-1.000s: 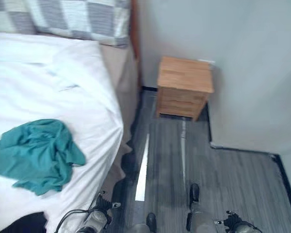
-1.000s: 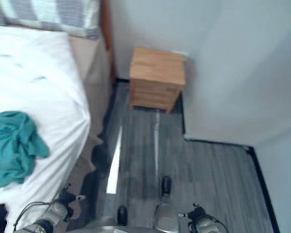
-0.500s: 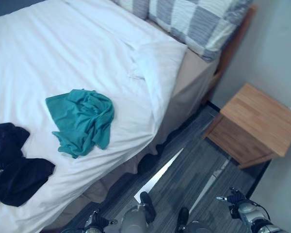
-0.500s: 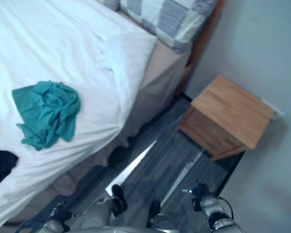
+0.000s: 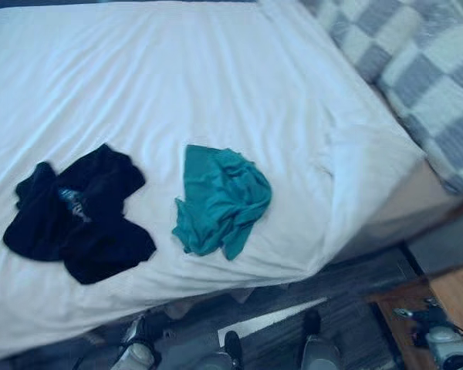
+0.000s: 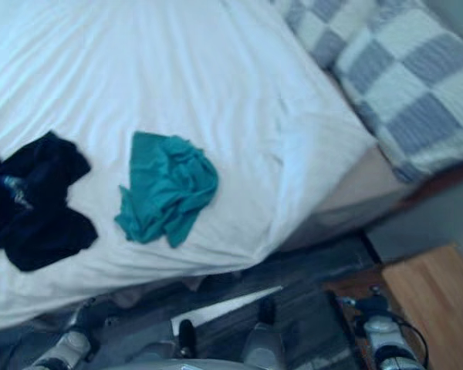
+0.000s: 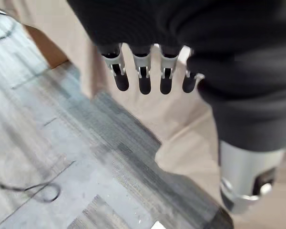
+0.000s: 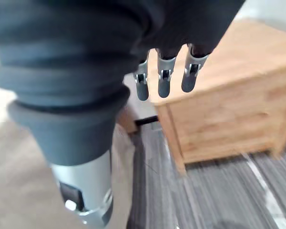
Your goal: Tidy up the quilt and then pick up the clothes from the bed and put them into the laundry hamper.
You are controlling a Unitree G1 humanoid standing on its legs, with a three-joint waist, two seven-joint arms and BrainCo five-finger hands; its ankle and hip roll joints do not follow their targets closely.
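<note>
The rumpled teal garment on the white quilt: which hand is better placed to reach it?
Probably the left hand: it hangs open by the bed's edge, below the rumpled teal garment. The right hand hangs open beside the wooden nightstand.

White quilt, teal garment, black garment, grey-and-white checked pillows.

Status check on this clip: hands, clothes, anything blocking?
Left hand and right hand open, the left hanging low beside the bed, the right higher up by the nightstand. Crumpled teal garment and black garment lie on the white quilt, untouched. Nothing blocking.
</note>
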